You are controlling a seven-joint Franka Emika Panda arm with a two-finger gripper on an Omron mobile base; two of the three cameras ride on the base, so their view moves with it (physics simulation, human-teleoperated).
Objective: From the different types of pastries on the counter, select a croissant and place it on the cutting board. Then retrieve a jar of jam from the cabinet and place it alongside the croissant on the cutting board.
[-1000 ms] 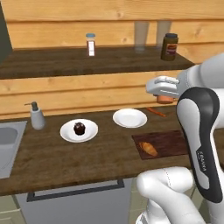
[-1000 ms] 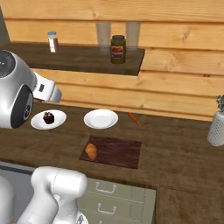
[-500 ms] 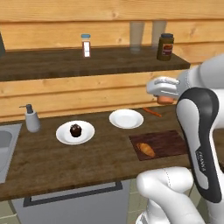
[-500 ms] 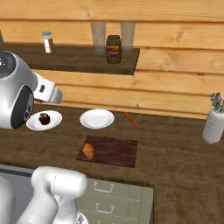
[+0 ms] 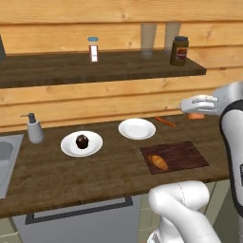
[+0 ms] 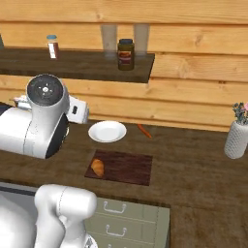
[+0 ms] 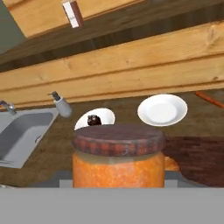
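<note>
Left base view shows the long dark brown wood-grain counter (image 5: 95,175) running across the frame, with the dark wooden wall shelf (image 5: 95,69) above it. On the counter lies the flat rectangular reddish-brown wooden cutting board (image 5: 182,154), and the small golden-orange croissant (image 5: 158,162) rests on its left part. Just behind the board stands an empty round white plate (image 5: 136,128); farther left a second white plate (image 5: 71,147) carries the small dark chocolate cupcake (image 5: 82,141). A thin orange carrot (image 5: 165,121) lies near the wall beside the empty plate.

High at the right, the white arm's two-finger gripper (image 5: 195,115) hangs over the counter behind the board, closed around the small squat orange jar of jam (image 5: 194,116) with a brownish top. In the hand view that jar (image 7: 118,162) sits close between the fingers, its lid level, so the grip is wide and firm on it.

On the shelf stand a taller dark brown jar with a black lid (image 5: 179,51) and a white-and-red shaker with a blue cap (image 5: 93,49).
</note>
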